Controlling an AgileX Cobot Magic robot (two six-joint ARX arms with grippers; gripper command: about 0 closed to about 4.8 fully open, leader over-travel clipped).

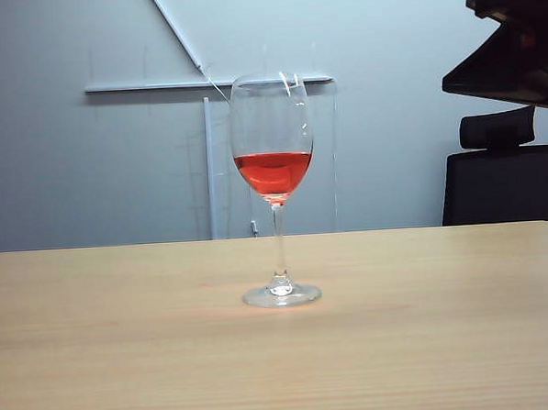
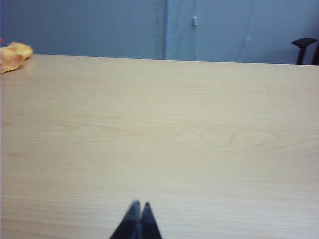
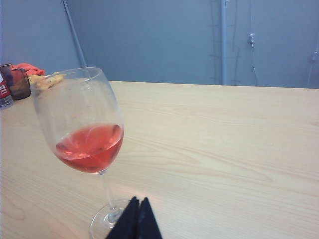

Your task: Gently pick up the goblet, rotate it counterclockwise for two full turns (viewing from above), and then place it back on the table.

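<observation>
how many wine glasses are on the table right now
1. The goblet stands upright mid-table, red liquid in its bowl. The right gripper, shut, sits raised beside it; the left gripper, shut, is over bare wood. More could sit off-frame.

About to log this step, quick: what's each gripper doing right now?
Left gripper: shut, empty, over bare table.
Right gripper: shut, empty, beside the goblet.

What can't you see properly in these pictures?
- Right wrist view: the goblet's foot is cut off by the picture edge and partly hidden behind the shut right gripper.
- Exterior view: the right arm is cropped; its gripper is a dark shape.
- Left wrist view: an orange thing is blurred and cropped; left gripper shut.
</observation>
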